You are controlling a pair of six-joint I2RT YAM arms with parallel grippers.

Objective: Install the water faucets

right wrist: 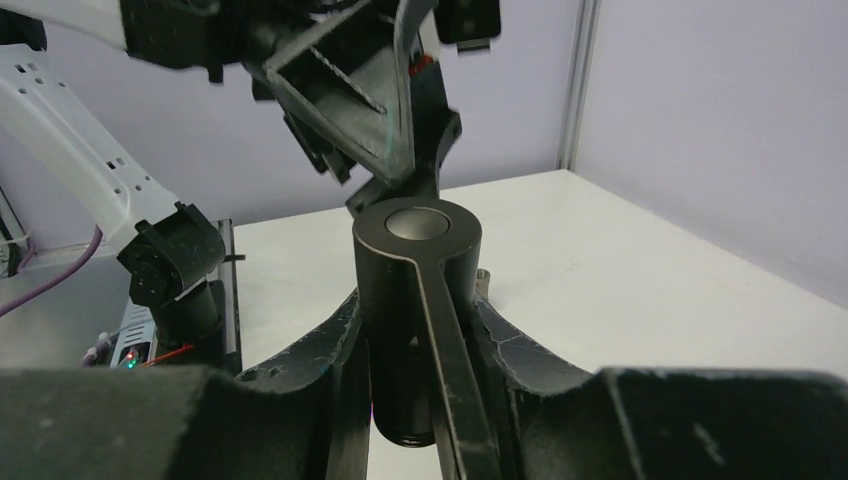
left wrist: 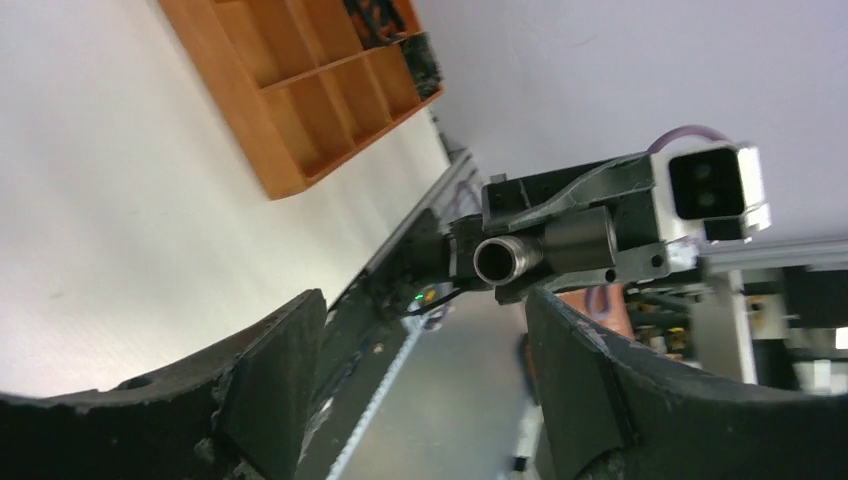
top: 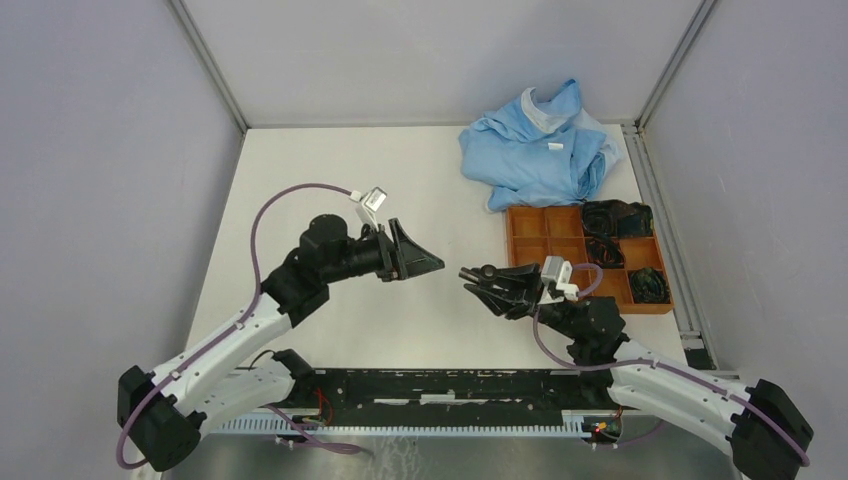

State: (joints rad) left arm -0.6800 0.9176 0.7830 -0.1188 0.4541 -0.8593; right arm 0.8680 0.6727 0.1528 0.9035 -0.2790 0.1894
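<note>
My right gripper (top: 478, 281) is shut on a dark grey faucet piece (right wrist: 415, 245), a stubby cylinder with a thin lever along its side, and holds it above the table. In the left wrist view its open threaded pipe end (left wrist: 505, 259) points toward the camera. My left gripper (top: 428, 262) is open and empty, a short way left of the faucet piece and facing it. Its jaws (left wrist: 425, 325) stand wide apart. It shows just behind the piece in the right wrist view (right wrist: 385, 100). I see only one faucet piece.
An orange compartment tray (top: 528, 245) at the right holds black coiled parts (top: 615, 218). It also shows in the left wrist view (left wrist: 290, 110). A crumpled blue cloth (top: 535, 150) lies behind it. A black rail (top: 450, 385) runs along the near edge.
</note>
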